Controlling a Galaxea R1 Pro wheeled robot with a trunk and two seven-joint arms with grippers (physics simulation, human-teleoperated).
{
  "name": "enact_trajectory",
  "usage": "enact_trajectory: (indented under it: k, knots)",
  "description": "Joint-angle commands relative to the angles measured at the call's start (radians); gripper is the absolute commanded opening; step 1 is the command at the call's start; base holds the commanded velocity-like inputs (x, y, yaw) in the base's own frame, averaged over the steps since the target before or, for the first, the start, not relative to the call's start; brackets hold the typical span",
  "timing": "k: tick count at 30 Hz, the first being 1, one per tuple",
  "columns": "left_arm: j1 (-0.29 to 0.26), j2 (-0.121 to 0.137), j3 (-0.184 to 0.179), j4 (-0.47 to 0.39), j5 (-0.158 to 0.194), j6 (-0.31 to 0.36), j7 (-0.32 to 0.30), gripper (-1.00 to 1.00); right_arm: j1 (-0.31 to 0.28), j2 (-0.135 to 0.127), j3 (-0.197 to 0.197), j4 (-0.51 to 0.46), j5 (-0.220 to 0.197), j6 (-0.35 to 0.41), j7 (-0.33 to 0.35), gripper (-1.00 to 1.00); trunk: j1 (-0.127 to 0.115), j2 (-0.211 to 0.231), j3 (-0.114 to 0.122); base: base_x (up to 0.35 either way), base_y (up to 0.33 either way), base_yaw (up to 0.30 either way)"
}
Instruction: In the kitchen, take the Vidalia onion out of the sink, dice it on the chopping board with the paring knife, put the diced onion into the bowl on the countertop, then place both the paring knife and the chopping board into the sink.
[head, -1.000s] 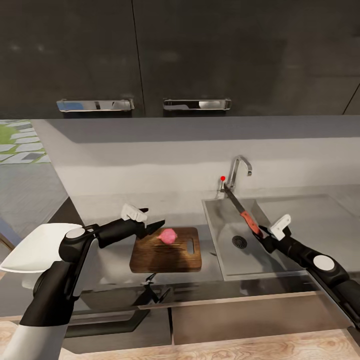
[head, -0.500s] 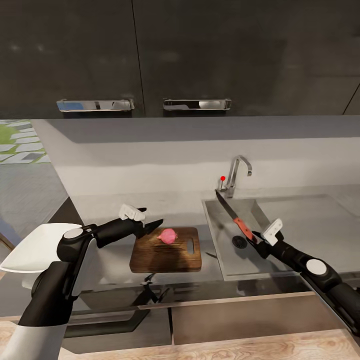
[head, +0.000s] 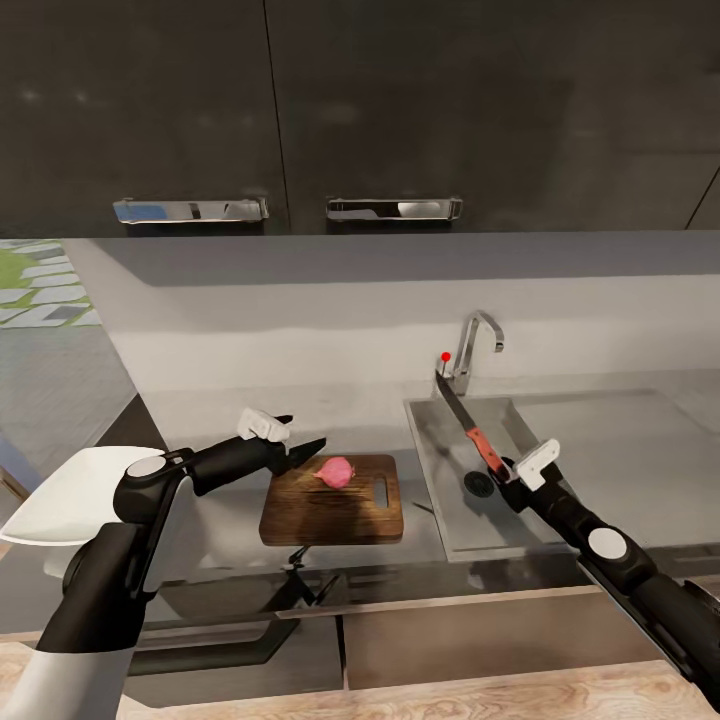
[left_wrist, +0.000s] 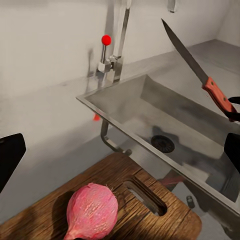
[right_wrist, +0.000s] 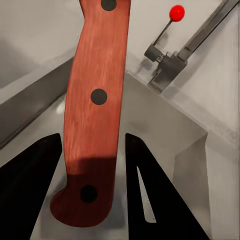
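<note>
While held, paring knife tip toward tap

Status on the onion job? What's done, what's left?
Done: the onion is out of the sink and sits whole on the chopping board. In hand: the right tool grips the knife by its handle, above the basin. The left tool is open beside the onion. Left: dicing, moving the pieces into the bowl, then knife and board into the sink.

Kitchen, dark upper cabinets, steel sink with tap, grey countertop
</note>
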Motion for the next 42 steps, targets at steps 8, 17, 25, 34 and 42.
enact_trajectory:
  k: [8, 17, 25, 34, 42]
  knots:
    - [-0.001, -0.001, -0.002, 0.0, 0.004, 0.008, 0.0, 1.0, -0.001, 0.003, 0.019, -0.002, -0.006, 0.005, -0.025, -1.0, 0.001, -0.002, -0.002, 0.0, 0.0, 0.0]
    - [-0.001, 0.0, -0.003, 0.003, 0.003, 0.009, 0.007, 1.0, -0.001, 0.006, 0.054, -0.002, -0.005, 0.005, -0.029, -1.0, 0.001, -0.002, -0.002, 0.0, 0.0, 0.0]
    - [-0.001, 0.0, -0.002, 0.013, 0.003, 0.011, 0.006, 1.0, -0.001, 0.015, 0.07, -0.002, -0.005, 0.005, -0.029, -1.0, 0.001, -0.002, -0.002, 0.0, 0.0, 0.0]
    - [-0.001, 0.004, -0.003, 0.012, 0.003, 0.011, 0.002, 1.0, -0.001, 0.021, 0.213, -0.002, 0.035, 0.004, -0.028, -1.0, 0.001, -0.002, -0.002, 0.0, 0.0, 0.0]
    - [-0.001, 0.069, -0.002, 0.012, 0.003, 0.012, 0.001, 1.0, -0.002, 0.022, 0.174, -0.034, 0.076, 0.003, -0.073, -1.0, 0.001, -0.002, -0.002, 0.0, 0.0, 0.0]
